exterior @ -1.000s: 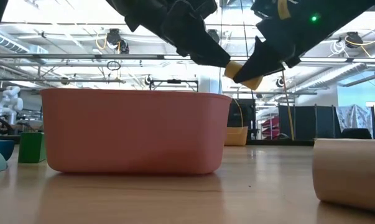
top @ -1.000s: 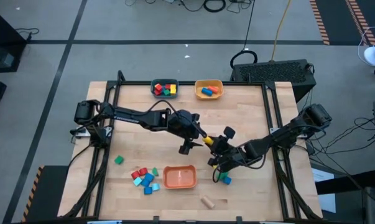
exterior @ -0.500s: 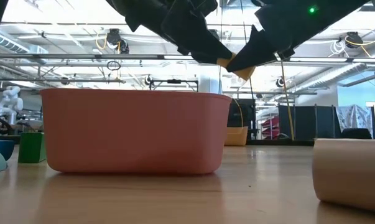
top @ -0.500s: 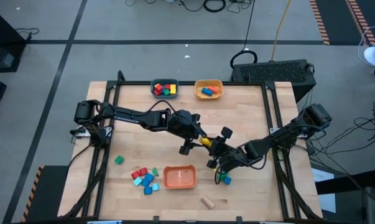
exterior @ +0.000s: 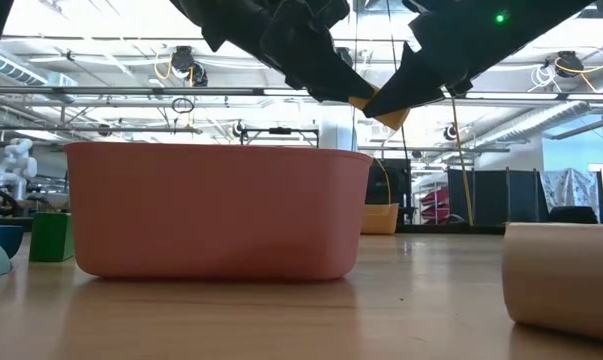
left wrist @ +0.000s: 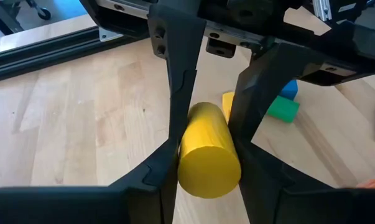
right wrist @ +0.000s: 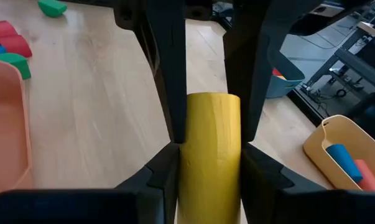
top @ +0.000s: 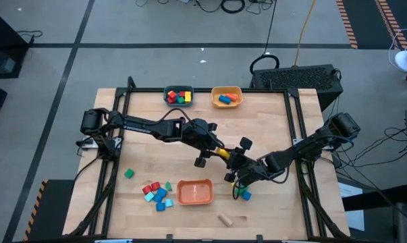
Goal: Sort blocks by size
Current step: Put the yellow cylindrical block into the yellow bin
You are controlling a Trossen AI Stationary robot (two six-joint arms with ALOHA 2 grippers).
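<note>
Both sets of jaws, left gripper (top: 216, 150) and right gripper (top: 231, 159), clamped on one yellow wooden cylinder block (left wrist: 207, 151), above the bare table behind and to the right of the orange plastic bowl (top: 194, 192).

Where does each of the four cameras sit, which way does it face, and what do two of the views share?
High view: above, facing straight down on the table; both arms show.
Low view: at tabletop height, facing level past the orange bowl; both arms enter from above.
Left wrist view: on the left arm, facing past the left gripper.
Right wrist view: on the right arm, facing past the right gripper.
Shared: both wrist views show the yellow cylinder gripped by both grippers.
</note>
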